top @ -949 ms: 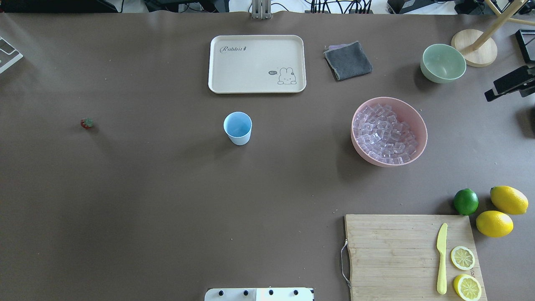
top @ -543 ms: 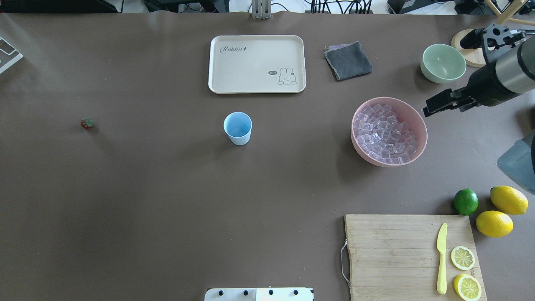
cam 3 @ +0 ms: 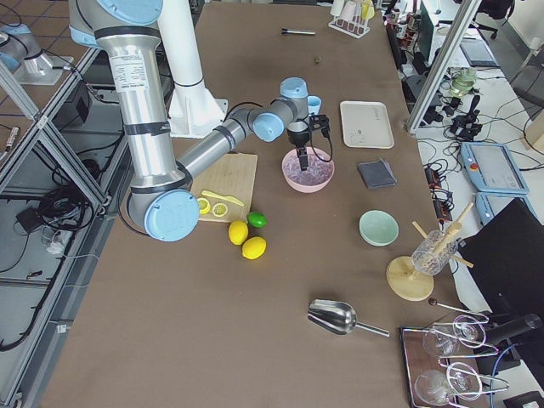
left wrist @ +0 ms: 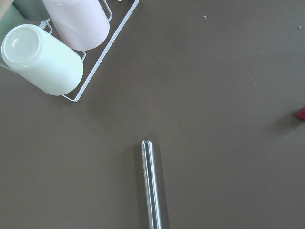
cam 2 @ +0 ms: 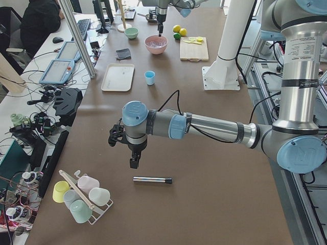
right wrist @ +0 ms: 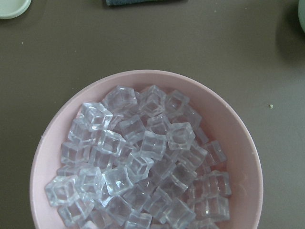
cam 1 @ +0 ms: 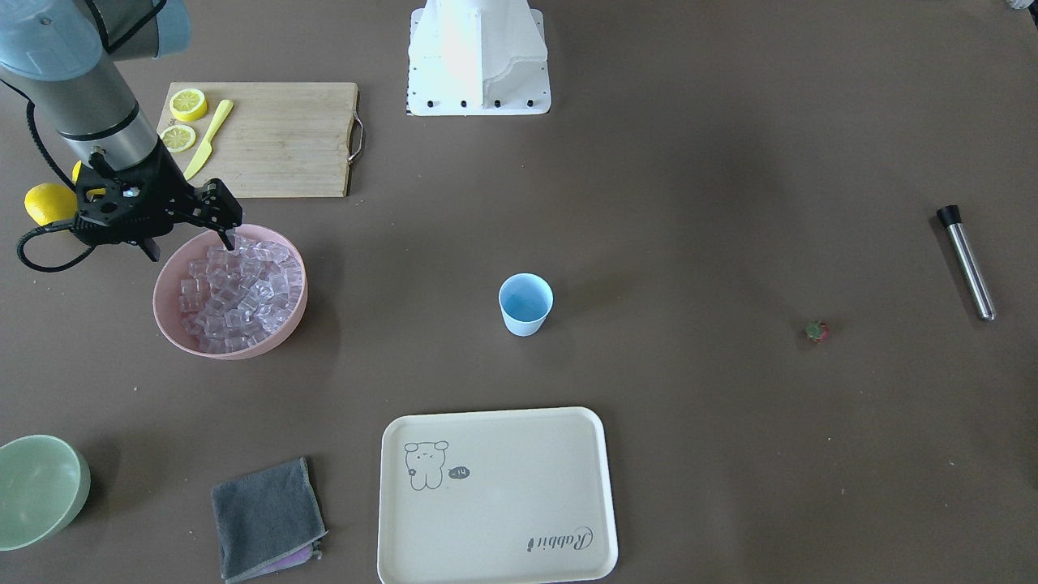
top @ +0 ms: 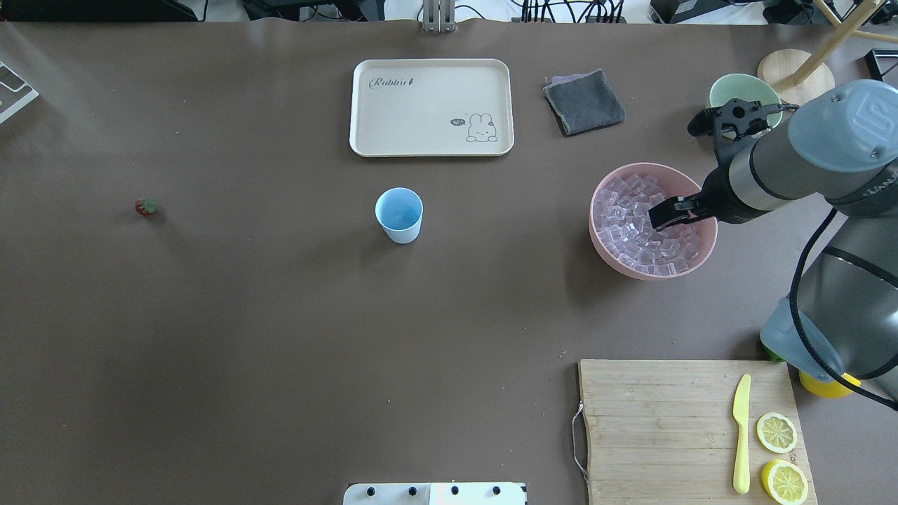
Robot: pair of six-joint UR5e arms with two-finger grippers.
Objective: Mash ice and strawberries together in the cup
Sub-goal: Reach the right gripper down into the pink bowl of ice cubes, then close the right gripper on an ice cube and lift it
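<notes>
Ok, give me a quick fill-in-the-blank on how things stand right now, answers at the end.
1. The ice sits heaped in the ____ bowl.
2. The right gripper hangs over that bowl with its jaws ____.
3. The cup stands upright and is ____ inside.
4. In the overhead view the strawberry lies far off to the cup's ____.
Missing words: pink; open; empty; left.

Soft, even light falls on the brown counter (top: 280,315). Faint, diffuse shadows lie beside the cup (top: 399,214) and bowl (top: 631,272). Ice (right wrist: 143,157) shows small glints. Views are sharp.
</notes>
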